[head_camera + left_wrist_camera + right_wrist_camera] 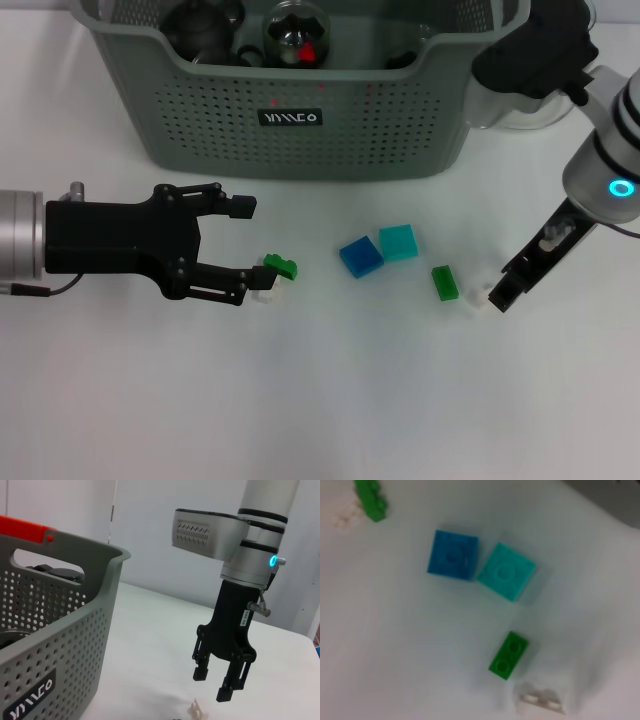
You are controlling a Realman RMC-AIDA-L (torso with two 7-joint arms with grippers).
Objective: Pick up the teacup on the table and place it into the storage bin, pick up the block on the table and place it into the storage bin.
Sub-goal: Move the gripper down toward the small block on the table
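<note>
The grey-green storage bin (300, 140) stands at the back, also seen in the left wrist view (60, 645). Dark rounded ware (200, 25) lies inside it; no teacup shows on the table. Loose blocks lie in front of it: blue (360, 256), teal (398, 242), green (445, 282) and white (478, 297). Another green block (280, 266) and a small white one (265, 292) lie further left. My left gripper (245, 248) is open just left of that pair. My right gripper (500, 293) hangs open close over the white block (196, 711).
A clear glass jug (530, 112) stands right of the bin, behind my right arm. A glass bulb with a red spot (297, 35) sits in the bin. The right wrist view shows the blue (452, 555), teal (506, 571), green (508, 655) and white (540, 702) blocks.
</note>
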